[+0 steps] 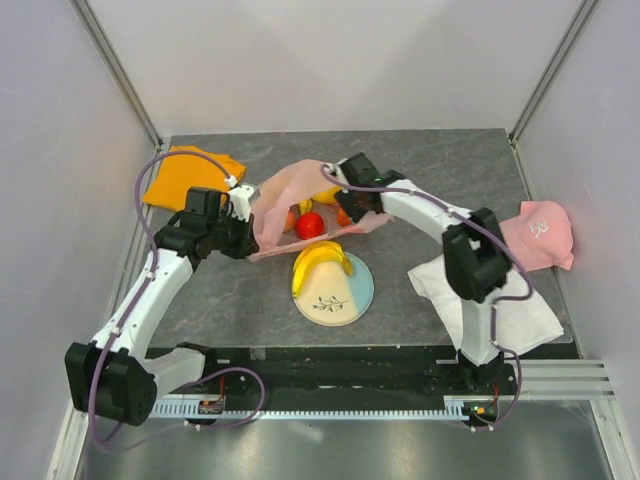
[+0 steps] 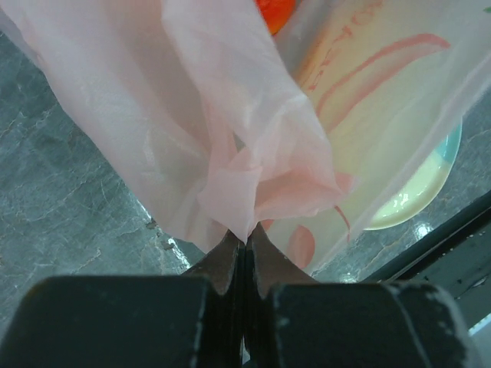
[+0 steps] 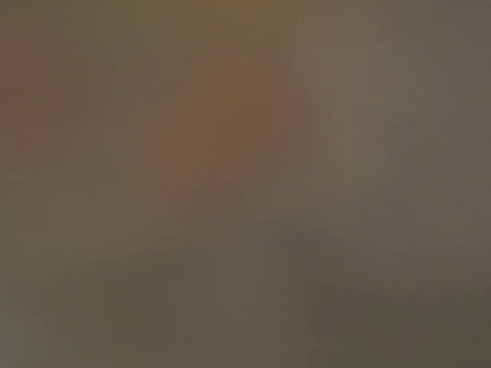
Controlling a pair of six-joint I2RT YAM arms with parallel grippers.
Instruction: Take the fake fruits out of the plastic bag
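The pink plastic bag (image 1: 300, 190) lies at the table's middle with its mouth facing the near side. My left gripper (image 1: 250, 226) is shut on the bag's left edge; the left wrist view shows its jaws (image 2: 246, 236) pinching the thin pink film (image 2: 230, 130). Inside the bag I see a red fruit (image 1: 310, 225), orange fruits (image 1: 290, 218) and a yellow piece (image 1: 325, 195). The banana bunch (image 1: 320, 262) lies outside on the plate. My right gripper (image 1: 350, 200) reaches into the bag from the right. Its wrist view is a brown blur, so its jaws do not show.
A round cream and blue plate (image 1: 350, 295) sits in front of the bag; it also shows in the left wrist view (image 2: 418, 195). A folded orange cloth (image 1: 190, 175) lies at back left, a pink cap (image 1: 540, 232) at right, a white cloth (image 1: 500, 300) under the right arm.
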